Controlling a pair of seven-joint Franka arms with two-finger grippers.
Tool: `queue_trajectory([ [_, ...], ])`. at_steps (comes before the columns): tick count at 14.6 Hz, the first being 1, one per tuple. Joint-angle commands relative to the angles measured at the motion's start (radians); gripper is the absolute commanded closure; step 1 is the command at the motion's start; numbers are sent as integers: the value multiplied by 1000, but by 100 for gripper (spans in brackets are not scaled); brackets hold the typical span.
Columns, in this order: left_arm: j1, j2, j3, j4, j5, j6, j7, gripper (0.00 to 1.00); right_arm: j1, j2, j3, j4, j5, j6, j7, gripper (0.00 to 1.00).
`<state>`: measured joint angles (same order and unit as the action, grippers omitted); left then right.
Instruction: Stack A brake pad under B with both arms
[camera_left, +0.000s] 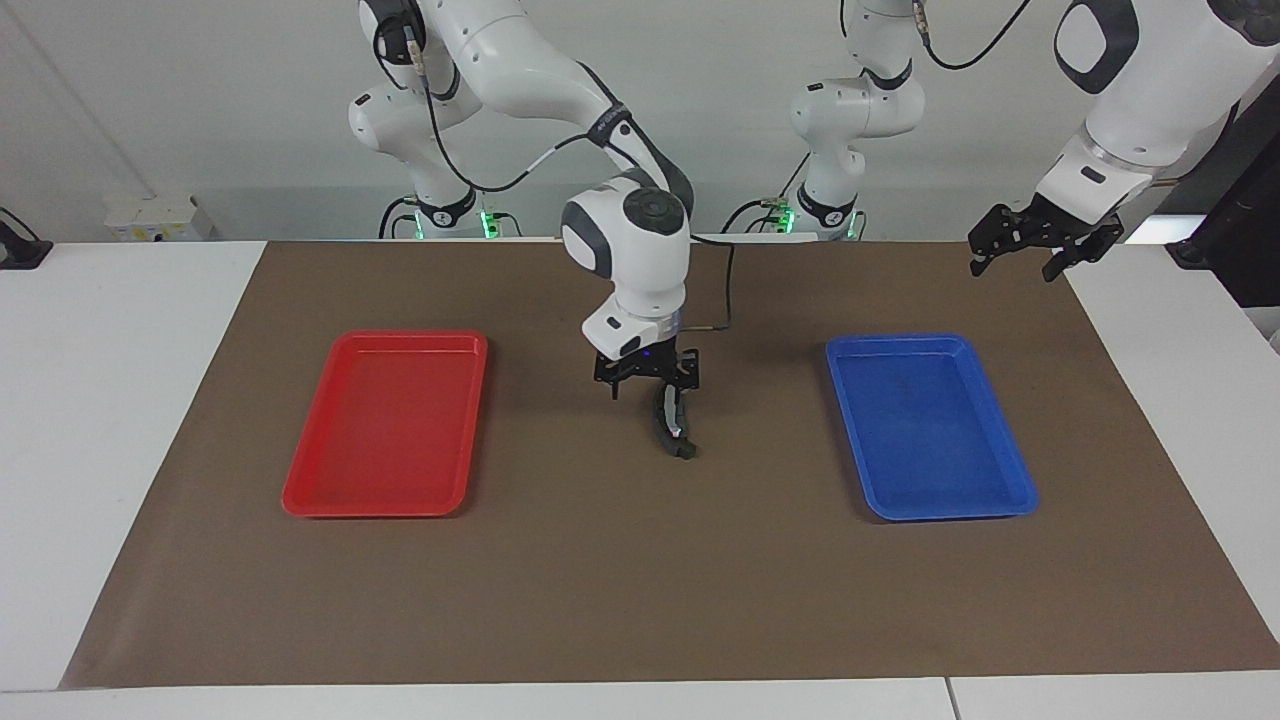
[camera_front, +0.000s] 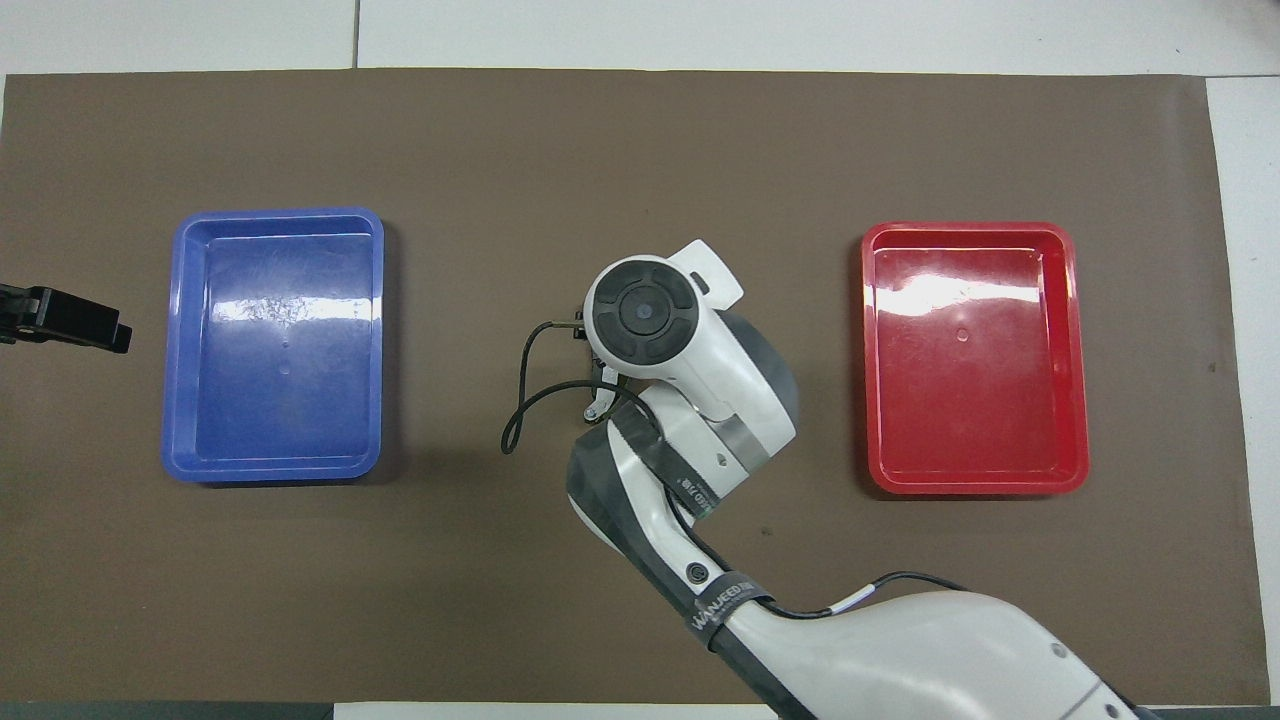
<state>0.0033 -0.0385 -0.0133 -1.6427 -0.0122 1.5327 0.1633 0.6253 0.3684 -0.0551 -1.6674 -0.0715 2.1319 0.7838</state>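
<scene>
The long crescent pad B (camera_left: 670, 422), dark with a small white mark, lies on the brown mat (camera_left: 620, 580) midway between the two trays. My right gripper (camera_left: 652, 388) is above the pad's end farther from the robots, with its fingers spread wide on either side of it. The short stubby pad A does not show on its own. A thicker dark lump sits at the long pad's farther end, and I cannot tell what it is. In the overhead view the right arm's wrist (camera_front: 645, 315) hides part of the pads. My left gripper (camera_left: 1012, 268) (camera_front: 118, 335) is open and waits raised, beside the blue tray.
A red tray (camera_left: 388, 425) (camera_front: 970, 355) lies toward the right arm's end and a blue tray (camera_left: 930, 425) (camera_front: 275, 345) toward the left arm's end, with nothing in either. A black cable loop (camera_front: 520, 400) hangs off the right wrist.
</scene>
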Motion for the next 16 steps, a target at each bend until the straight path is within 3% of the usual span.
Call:
queue_trajectory([
  [1,4,-23,-1,-17,17,-9,-11,0,-128,-127,12,-37,-24,-78,-110,0],
  [6,6,-23,1,-17,17,-2,-11,0,-324,-252,12,-32,-24,-199,-325,0],
  [12,6,-23,1,-17,17,-2,-11,0,-481,-368,11,-20,9,-374,-527,0],
  [16,6,-23,1,-17,17,-2,-11,0,-552,-393,6,90,16,-567,-648,0],
])
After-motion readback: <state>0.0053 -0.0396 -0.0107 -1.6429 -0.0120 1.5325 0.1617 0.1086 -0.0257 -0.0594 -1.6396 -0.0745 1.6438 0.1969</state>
